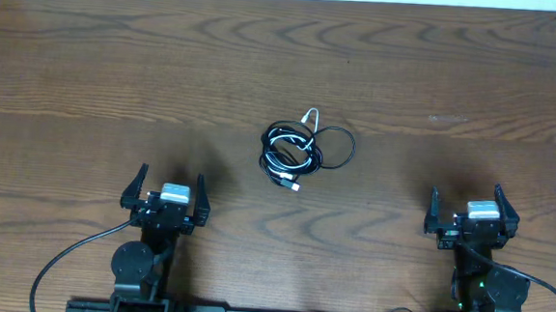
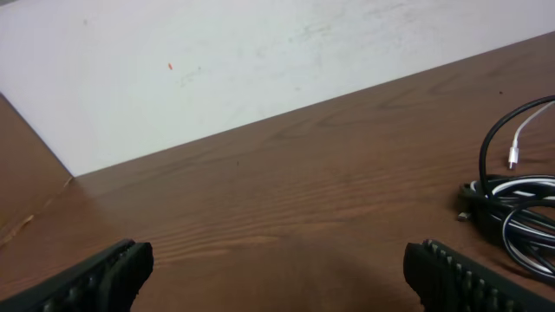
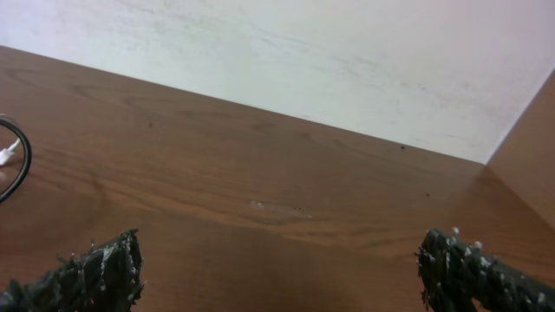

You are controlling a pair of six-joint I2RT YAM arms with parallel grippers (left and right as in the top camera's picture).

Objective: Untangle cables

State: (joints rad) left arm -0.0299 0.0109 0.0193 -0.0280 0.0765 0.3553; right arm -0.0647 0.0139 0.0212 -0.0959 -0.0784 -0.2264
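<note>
A tangled bundle of cables (image 1: 301, 150) lies in the middle of the wooden table: black loops wound with a short white cord whose plug ends stick out at the top and bottom. My left gripper (image 1: 167, 190) is open and empty at the front left, well apart from the bundle. My right gripper (image 1: 467, 206) is open and empty at the front right. In the left wrist view the bundle (image 2: 519, 201) lies at the right edge, beyond the open fingers (image 2: 279, 270). In the right wrist view only a bit of black loop and a white plug (image 3: 12, 156) show at the left edge; the fingers (image 3: 282, 273) are spread.
The brown wooden table (image 1: 119, 59) ends at a white wall at the back. Thin black arm wires (image 1: 64, 259) curve from both grippers outward and down to the front edge.
</note>
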